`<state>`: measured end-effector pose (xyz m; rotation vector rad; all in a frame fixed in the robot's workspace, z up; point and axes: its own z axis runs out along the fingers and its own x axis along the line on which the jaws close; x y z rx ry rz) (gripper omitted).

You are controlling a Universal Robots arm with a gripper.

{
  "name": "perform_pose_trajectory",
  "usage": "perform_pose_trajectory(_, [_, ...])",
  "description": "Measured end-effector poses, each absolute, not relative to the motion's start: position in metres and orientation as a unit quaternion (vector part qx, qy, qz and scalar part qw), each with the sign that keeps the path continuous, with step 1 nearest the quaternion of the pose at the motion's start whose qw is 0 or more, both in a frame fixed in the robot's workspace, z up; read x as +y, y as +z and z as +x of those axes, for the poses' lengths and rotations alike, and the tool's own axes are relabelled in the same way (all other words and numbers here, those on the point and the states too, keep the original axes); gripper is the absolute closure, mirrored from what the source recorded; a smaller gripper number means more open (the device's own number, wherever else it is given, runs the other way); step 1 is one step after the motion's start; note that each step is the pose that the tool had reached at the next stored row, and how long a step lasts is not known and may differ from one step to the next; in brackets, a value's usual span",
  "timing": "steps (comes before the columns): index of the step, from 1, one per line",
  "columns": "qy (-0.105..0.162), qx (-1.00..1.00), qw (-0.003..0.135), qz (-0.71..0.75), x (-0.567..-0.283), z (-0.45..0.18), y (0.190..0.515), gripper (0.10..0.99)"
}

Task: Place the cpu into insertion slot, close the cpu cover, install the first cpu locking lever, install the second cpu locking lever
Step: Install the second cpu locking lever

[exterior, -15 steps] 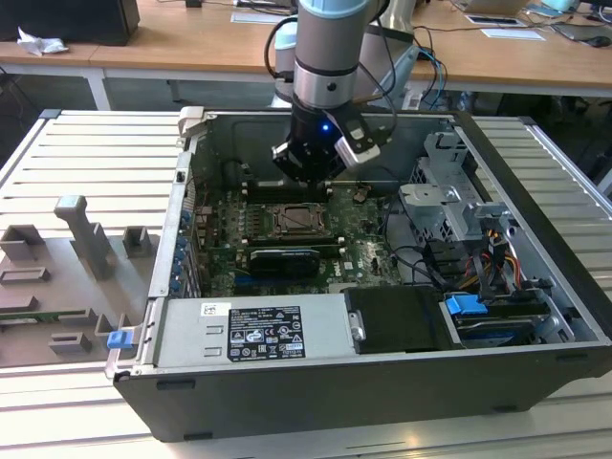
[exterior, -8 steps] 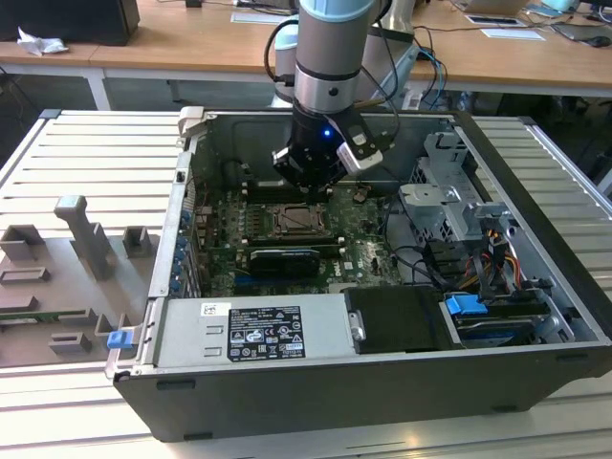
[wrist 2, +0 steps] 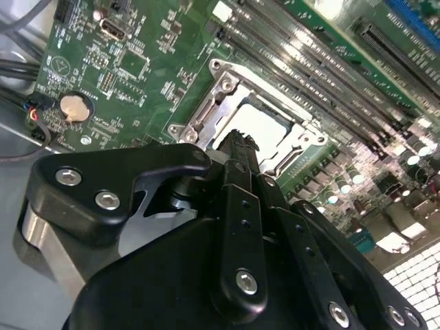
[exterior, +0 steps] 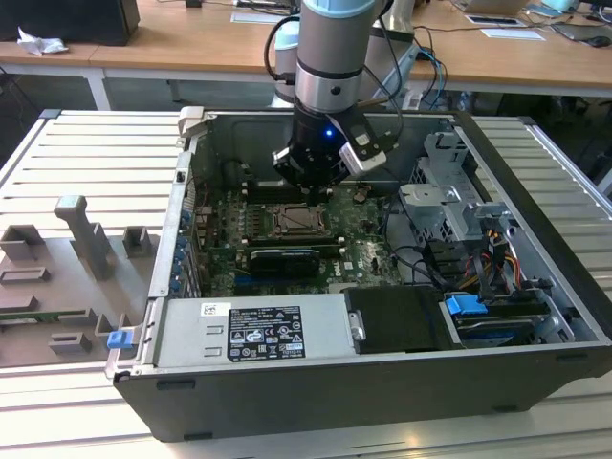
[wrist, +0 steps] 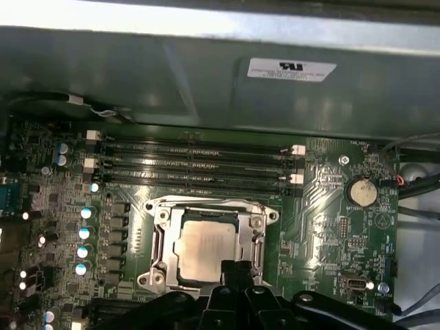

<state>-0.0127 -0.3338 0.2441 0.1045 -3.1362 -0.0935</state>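
CPU, the small flat square chip with the pale silver-beige metal top (wrist: 206, 249), is lying seated in the square silvery-rimmed insertion slot (wrist: 159, 237) on the green motherboard (wrist: 330, 199).

We are hovering our black gripper (wrist: 236, 269) just above the socket's near edge, inside the open grey computer case (exterior: 535, 249); its fingers (wrist 2: 237, 148) are reading as drawn together around nothing, so we are judging it clenched and empty. We are taking placement as done and the cover-closing step as the one in hand; the thin silvery cover frame (wrist 2: 199, 117) is looking laid about the chip already, though we cannot tell whether it is latched. The chip is lying flat, top face upward, edges squared to the long black memory slots (wrist: 196, 165); being square, it has no long axis.
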Motion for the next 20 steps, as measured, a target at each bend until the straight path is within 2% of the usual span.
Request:
perform_pose_trajectory(11, [-0.030,-0.999,0.001,0.033,-0.351,-0.013,0.248,0.980])
perform_pose_trajectory(14, [-0.034,-0.999,0.006,0.033,-0.360,-0.013,0.247,0.980])
perform_pose_trajectory(20, [-0.046,-0.998,0.006,0.033,-0.374,-0.029,0.242,0.980])
